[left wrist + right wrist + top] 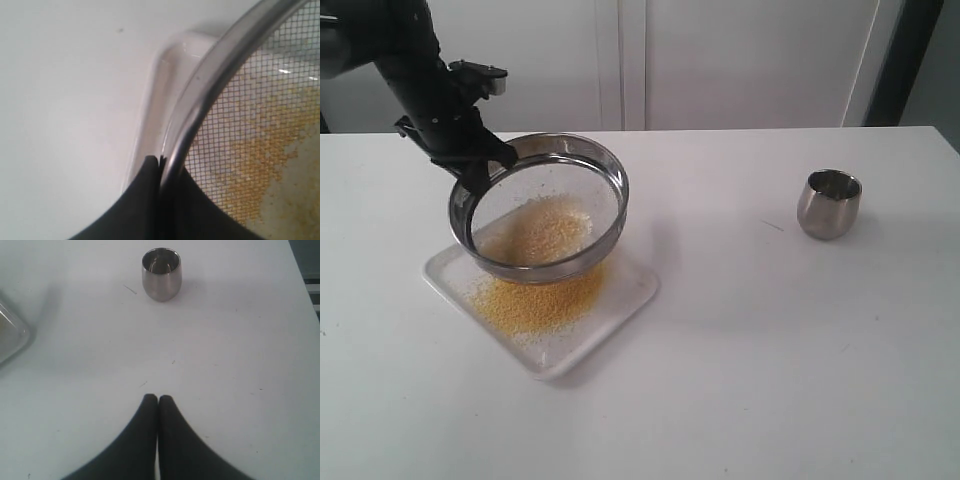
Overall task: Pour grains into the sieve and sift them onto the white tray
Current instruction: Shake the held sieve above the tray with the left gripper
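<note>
White tabletop (800, 400) under pale wall panels. Directly below left gripper (480, 172): white tray (638, 288), lying flat and already carrying a spread of sifted yellow grains (535, 302). Pinched at its rim between the left jaws and held tilted over the tray: sieve (612, 180), with a further heap of grains on its mesh; contact with the tray not determinable. Well apart from the left gripper, on the right arm's side: steel cup (829, 203), upright, apparently emptied. Judged status: pouring complete, sifting partly complete. Remaining work is probably shaking the rest through the mesh and setting the sieve down. Shown in exterior view only: whole layout, both grain piles. Shown in left wrist view only: jaw tips clamped on either side of the steel rim, mesh weave, tray corner beyond. Shown in right wrist view only: right gripper (158, 400), pressed together, holding nothing, over bare tabletop with the cup straight ahead.
</note>
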`<state>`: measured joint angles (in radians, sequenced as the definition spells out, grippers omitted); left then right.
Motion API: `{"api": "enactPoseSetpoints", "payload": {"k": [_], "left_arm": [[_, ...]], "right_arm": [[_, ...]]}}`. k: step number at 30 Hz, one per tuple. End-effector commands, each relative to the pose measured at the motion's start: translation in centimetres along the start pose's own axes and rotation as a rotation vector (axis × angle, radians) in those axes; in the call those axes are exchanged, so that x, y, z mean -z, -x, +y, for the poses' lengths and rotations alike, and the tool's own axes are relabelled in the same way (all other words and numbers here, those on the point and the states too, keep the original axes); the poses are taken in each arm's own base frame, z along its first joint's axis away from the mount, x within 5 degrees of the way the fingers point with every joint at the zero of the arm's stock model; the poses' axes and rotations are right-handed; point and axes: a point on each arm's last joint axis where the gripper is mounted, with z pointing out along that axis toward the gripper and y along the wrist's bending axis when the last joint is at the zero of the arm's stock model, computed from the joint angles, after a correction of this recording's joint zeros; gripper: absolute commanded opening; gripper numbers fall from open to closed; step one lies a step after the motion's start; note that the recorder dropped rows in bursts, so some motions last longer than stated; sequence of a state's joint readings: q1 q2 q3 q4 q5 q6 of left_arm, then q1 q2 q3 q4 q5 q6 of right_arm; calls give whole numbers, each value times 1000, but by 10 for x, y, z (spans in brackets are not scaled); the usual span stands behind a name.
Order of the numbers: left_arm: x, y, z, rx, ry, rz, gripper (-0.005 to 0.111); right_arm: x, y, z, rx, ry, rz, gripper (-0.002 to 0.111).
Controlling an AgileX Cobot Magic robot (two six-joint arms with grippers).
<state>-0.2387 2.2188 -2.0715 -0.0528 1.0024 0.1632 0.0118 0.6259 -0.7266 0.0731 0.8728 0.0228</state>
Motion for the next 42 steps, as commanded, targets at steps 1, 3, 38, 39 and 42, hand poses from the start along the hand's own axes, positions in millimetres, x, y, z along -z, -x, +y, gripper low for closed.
{"api": "enactPoseSetpoints", "payload": {"k": [1,3,38,39,42], "left_arm": [[-1,-13,22,84,-12,69,0],[6,-15,17,65,-68,91,0],[-2,-18,13,74,-211,143,0],[1,-15,3,38,-203,142,0],[5,-8,-15,-48,-75,141,0]], "right_arm": [[1,0,0,-6,1,-10,0],[1,0,0,-6,1,-10,0],[1,0,0,-5,3,-10,0],[1,0,0,-5,3,-10,0],[1,0,0,-4,1,-10,0]]}}
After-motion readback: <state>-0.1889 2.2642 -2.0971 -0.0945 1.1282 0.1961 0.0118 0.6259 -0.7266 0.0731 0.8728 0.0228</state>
